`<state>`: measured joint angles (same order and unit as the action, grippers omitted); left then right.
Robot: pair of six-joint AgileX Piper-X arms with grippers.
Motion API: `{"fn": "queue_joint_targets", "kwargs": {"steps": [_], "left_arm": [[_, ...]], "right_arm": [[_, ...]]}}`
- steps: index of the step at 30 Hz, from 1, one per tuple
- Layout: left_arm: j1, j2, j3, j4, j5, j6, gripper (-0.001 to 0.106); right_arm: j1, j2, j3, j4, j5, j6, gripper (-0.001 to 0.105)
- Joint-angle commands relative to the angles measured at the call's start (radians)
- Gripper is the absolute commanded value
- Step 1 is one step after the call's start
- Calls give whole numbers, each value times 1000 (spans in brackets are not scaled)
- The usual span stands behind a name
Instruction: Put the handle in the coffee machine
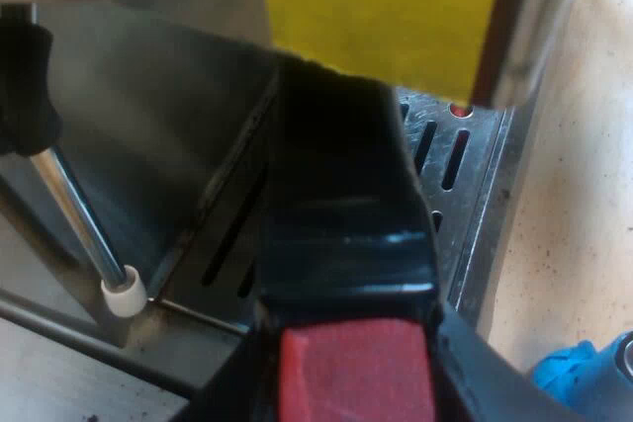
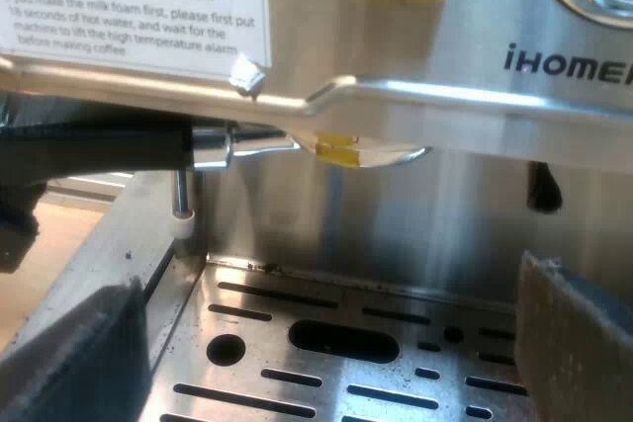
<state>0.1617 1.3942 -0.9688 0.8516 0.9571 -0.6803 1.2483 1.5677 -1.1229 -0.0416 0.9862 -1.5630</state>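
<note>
The left hand [image 1: 356,387] is closed on the handle [image 1: 341,205] at its red end [image 1: 356,368]. The handle's metal head [image 2: 368,151] sits up under the coffee machine [image 2: 475,205] front, above the drip tray [image 2: 267,382]. The right hand [image 2: 326,343] is open over the tray.

Left wrist view close along handle [image 1: 341,234], facing drip tray [image 1: 475,160], right one low, machine front [image 2: 415,195] at twelve o'clock, sharing tray, steam wand [image 2: 181,200].
</note>
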Motion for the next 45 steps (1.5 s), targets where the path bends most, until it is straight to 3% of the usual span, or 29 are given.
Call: {"fn": "queue_joint_targets", "kwargs": {"steps": [1, 4, 6, 9, 17, 22, 26, 31, 37, 45], "left_arm": [[11, -28, -26, 6, 172, 9, 0], [11, -28, -26, 13, 172, 9, 0], [11, -28, -26, 12, 172, 9, 0], [11, -28, -26, 12, 172, 9, 0], [11, -28, -26, 12, 170, 9, 0], [11, -28, -26, 12, 164, 9, 0], [11, -28, -26, 12, 164, 9, 0], [11, -28, -26, 12, 164, 9, 0], [11, -28, -26, 12, 164, 6, 0], [11, -28, -26, 12, 164, 6, 0]], "right_arm": [[-13, -6, -2, 13, 4, -12, 77], [-38, 9, -2, 27, -22, -12, 75], [-67, 40, -2, 13, -97, -12, 65], [-99, 88, -2, -42, -111, -36, 55], [-153, 235, -2, -334, -115, -170, 55], [-187, 300, -2, -470, -113, -170, 53], [-210, 344, -2, -593, -116, -185, 39], [-213, 380, -2, -707, -138, -221, 42], [-215, 425, -4, -846, -136, -274, 32], [-245, 427, -4, -954, -129, -304, 32]]}}
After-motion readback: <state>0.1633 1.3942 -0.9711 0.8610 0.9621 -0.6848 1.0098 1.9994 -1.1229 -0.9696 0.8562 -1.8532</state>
